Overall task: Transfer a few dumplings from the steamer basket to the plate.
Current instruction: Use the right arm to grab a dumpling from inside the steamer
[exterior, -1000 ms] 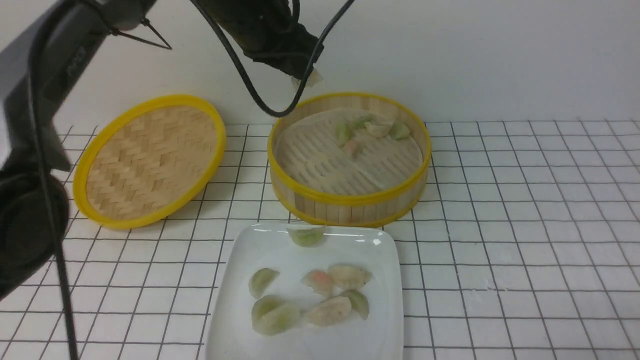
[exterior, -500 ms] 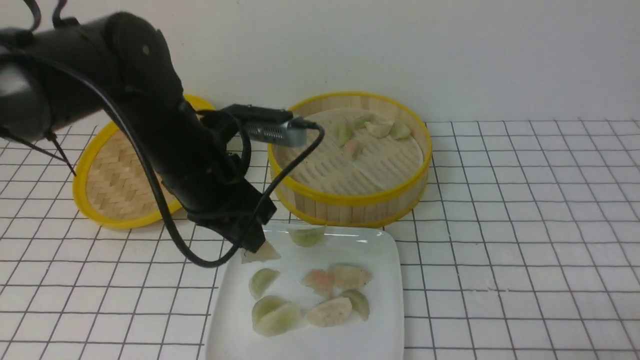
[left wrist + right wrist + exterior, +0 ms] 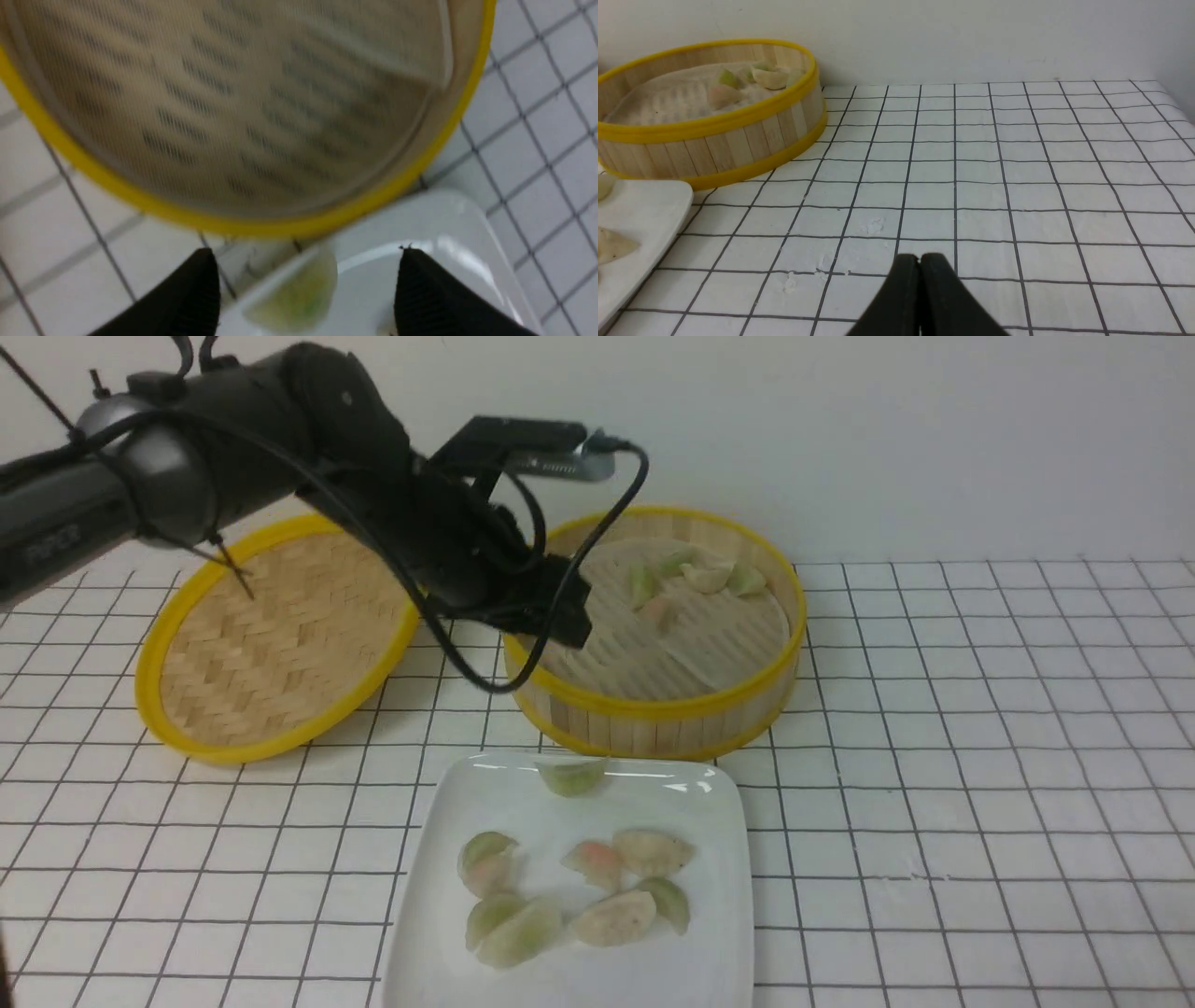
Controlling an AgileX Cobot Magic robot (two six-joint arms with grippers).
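The bamboo steamer basket stands mid-table with several dumplings at its far side. In front of it the white plate carries several dumplings, one green dumpling on its far rim. My left gripper hangs over the basket's left rim. In the left wrist view the left gripper is open and empty, above the basket's rim and the green dumpling on the plate. My right gripper is shut, low over the table right of the basket.
The flat woven yellow-rimmed lid lies tilted to the left of the basket, under the left arm. A white wall runs along behind the checked tablecloth. The arm's cable loops over the basket's left edge.
My left gripper carried a dumpling from above the basket down to the plate's left side, opened and let it go there, then rose back toward the basket's left rim.
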